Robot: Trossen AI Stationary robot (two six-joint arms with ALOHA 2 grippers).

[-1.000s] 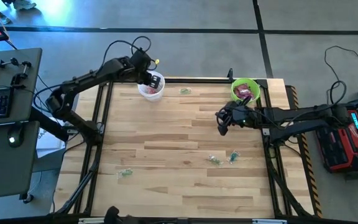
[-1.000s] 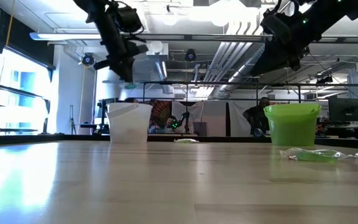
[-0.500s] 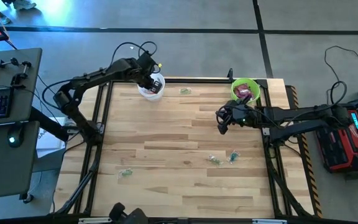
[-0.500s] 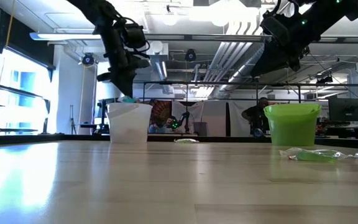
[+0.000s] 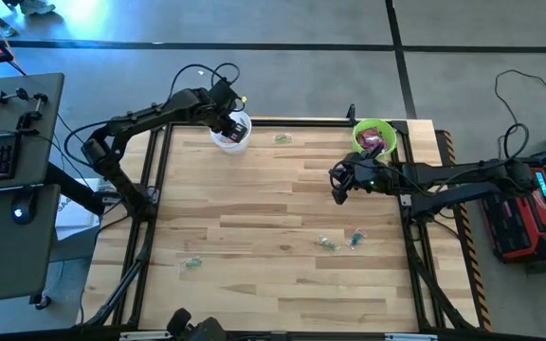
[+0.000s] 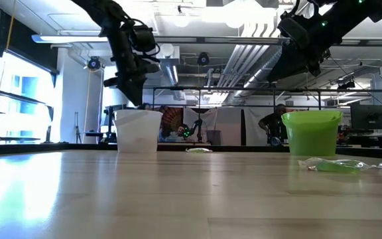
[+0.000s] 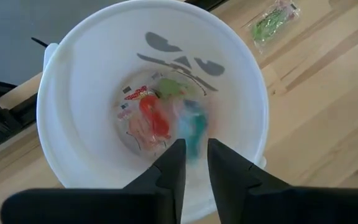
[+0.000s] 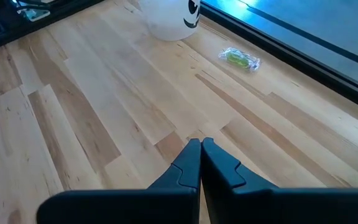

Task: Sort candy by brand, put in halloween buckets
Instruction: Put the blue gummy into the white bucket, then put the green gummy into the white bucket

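I'm looking down on a light wooden plank table (image 5: pixel 254 227) with a dark frame along its edges, filling the middle of the high view. On it, at the upper left of the tabletop, stands the white bucket (image 5: pixel 230 134); at the upper right corner stands the lime green bucket (image 5: pixel 374 138). A small green-wrapped candy (image 5: pixel 282 138) lies near the top edge between the two buckets. Lower right of centre I see two more clear-wrapped pieces close together, one greenish (image 5: pixel 327 243) and one that looks bluish (image 5: pixel 356 237), though I can't be sure. Another green piece (image 5: pixel 191 264) lies alone at the lower left.
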